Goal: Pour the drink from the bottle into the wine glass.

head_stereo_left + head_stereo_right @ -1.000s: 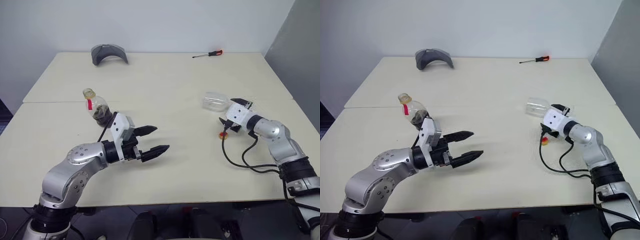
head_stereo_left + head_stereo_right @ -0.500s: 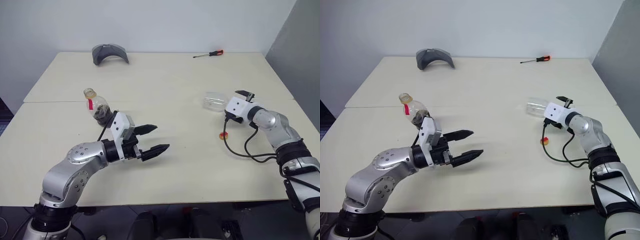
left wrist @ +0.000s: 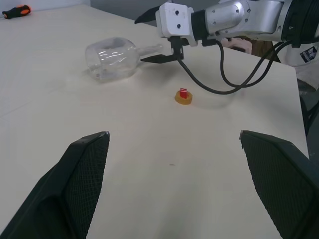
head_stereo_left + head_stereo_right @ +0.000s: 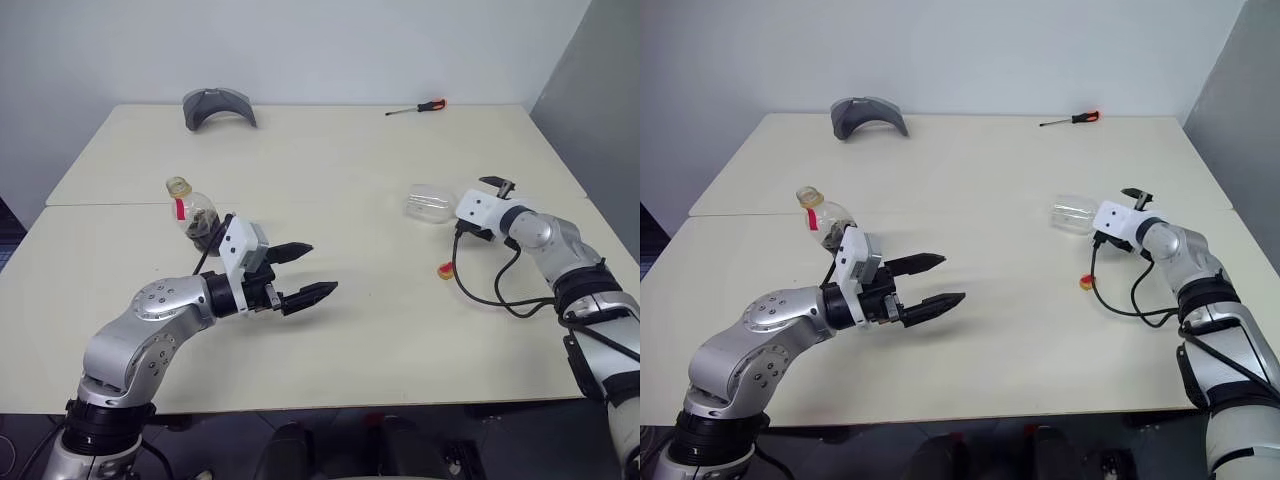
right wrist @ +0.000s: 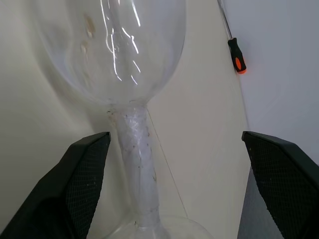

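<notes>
Two claws wide open, right claw (image 5: 174, 189) straddling the stem of the toppled wine glass (image 4: 428, 201), left claw (image 4: 297, 274) empty beside the uncapped bottle (image 4: 194, 214), cap (image 4: 445, 269) on the counter (image 4: 330, 170).

No readable text; bottle (image 4: 197, 216) red neck label shows no legible print.
</notes>
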You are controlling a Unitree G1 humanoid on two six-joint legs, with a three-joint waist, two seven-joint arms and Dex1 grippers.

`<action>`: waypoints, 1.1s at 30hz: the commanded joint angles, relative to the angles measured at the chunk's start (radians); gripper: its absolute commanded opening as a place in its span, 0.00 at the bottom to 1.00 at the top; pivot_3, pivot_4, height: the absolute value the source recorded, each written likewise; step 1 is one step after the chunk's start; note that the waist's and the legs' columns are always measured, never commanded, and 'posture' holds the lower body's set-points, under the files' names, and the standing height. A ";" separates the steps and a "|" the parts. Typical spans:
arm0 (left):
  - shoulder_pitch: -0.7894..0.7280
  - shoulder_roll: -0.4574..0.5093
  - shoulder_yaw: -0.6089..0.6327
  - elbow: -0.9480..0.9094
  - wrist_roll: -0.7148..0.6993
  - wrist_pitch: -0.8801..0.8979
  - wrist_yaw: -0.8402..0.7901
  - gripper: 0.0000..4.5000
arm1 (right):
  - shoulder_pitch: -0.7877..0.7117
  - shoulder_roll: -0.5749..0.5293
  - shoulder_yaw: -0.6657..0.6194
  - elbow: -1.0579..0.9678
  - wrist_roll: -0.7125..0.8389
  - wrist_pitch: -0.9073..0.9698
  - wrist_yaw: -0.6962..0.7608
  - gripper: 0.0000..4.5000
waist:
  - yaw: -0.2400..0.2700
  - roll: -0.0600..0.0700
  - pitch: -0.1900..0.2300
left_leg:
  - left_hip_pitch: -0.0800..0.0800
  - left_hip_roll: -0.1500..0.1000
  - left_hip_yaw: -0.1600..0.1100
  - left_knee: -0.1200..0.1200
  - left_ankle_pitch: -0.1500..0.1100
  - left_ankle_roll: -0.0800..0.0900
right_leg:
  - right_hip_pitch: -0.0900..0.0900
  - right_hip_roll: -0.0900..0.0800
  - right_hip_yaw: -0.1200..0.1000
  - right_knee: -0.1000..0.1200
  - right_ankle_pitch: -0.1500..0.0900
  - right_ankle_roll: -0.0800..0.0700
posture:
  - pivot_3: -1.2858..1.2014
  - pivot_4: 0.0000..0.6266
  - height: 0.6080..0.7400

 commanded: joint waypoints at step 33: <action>0.326 0.072 0.137 -0.224 -0.097 0.047 -0.008 1.00 | -0.130 0.415 -0.274 -0.047 0.469 0.027 0.234 0.03 | -0.050 0.001 0.000 | 0.005 0.002 0.002 -0.002 0.000 0.000 | -0.001 0.004 0.010 0.001 0.000 0.000 | 0.52 0.24 1.00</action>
